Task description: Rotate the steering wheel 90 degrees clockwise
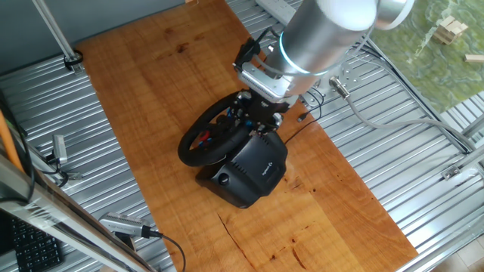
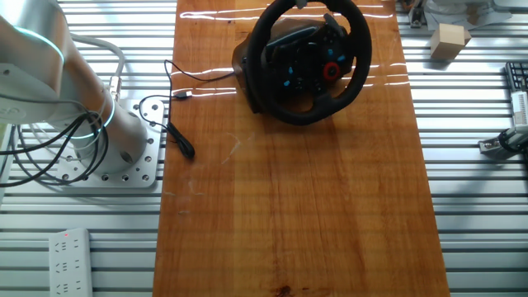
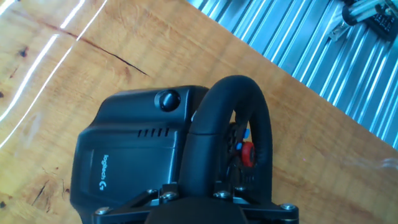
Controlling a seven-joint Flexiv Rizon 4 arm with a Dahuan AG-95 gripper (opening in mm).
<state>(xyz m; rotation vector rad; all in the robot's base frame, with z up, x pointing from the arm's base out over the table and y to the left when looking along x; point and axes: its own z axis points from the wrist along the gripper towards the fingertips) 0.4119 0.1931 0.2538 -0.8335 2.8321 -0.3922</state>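
Note:
The steering wheel (image 1: pixel 198 143) is black with a thick rim and red and blue hub buttons. It stands on its boxy black base (image 1: pixel 253 170) on the wooden board. It also shows in the other fixed view (image 2: pixel 309 111) and in the hand view (image 3: pixel 217 112). My gripper (image 1: pixel 259 103) is at the wheel's top. In the hand view the rim runs down between the fingers of my gripper (image 3: pixel 193 199), which is closed on it. The fingertips are hidden behind the rim. The base (image 3: pixel 124 162) lies to the left of the rim there.
The wooden board (image 2: pixel 289 214) lies on a ribbed metal table. A black cable (image 2: pixel 177 136) trails off the board's left edge near my arm's mount (image 2: pixel 107 157). A wooden block (image 2: pixel 450 41) and a power strip (image 2: pixel 70 252) sit on the metal.

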